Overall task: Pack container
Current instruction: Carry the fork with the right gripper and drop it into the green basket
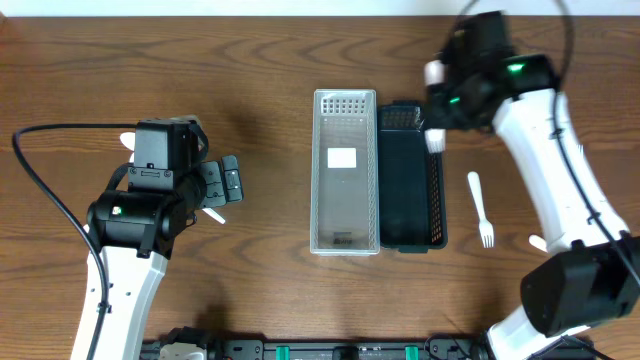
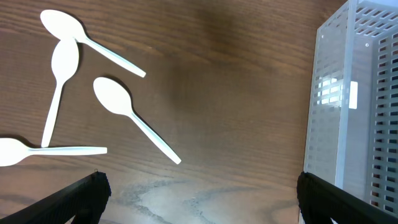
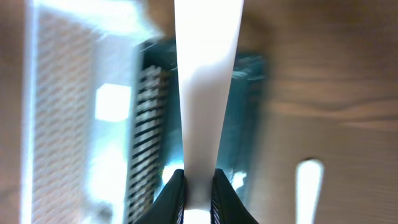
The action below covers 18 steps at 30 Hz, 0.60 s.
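A clear perforated container (image 1: 345,170) sits lengthwise at the middle of the desk (image 1: 260,70), and a black container (image 1: 410,180) lies touching its right side. Inside the clear one only a white label (image 1: 343,157) and a small dark mark near its closer end show. The black one's interior is too dark to tell what it holds. The right arm reaches in over the far end of the black container, its right claw (image 1: 440,118) pinched shut on the handle of a white utensil (image 3: 205,93) that hangs above the black container. The wrist view is blurred, so the utensil's type cannot be told. A white fork (image 1: 481,208) lies on the desk just right of the black container. The left arm is bent well to the left of the containers, its left claw (image 2: 200,183) spread wide and gripping nothing, hovering above bare wood between the clear container and four white spoons (image 2: 134,118) scattered on the desk.
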{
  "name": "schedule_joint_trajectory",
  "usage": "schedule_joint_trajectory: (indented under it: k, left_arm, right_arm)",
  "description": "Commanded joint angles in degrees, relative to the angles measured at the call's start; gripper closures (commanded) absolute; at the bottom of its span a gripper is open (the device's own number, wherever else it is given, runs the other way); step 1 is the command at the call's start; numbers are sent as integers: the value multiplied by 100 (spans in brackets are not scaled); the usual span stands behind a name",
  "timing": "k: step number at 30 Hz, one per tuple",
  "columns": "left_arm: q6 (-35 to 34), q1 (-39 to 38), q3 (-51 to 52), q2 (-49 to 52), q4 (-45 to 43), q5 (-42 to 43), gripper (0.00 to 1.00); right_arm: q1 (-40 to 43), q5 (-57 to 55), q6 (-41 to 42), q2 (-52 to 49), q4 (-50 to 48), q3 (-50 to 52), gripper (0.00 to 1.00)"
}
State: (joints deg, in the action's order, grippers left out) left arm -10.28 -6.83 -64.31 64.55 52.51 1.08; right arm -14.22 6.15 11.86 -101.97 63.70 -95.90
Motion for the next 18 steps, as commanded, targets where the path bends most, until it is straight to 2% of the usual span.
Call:
schedule_joint_trajectory:
  k: [1,6,11,16,18]
  left_arm:
    - [59,28,-151,7,13,-66,2]
    - [61,28,-151,7,15,-66,2]
    - [61,28,-151,7,15,-66,2]
    - [61,28,-151,7,15,-66,2]
    - [61,28,-151,7,17,-66,2]
  right_arm:
    - [-339,-31,577,-256,35,409,99]
    - [-782,-26,800,-284,-540,1451,99]
    - [-964,-31,890,-284,-776,1849,96]
    - [-955,-31,824,-282,-778,1851,61]
    - [-922,-31,822,-280,-776,1832,57]
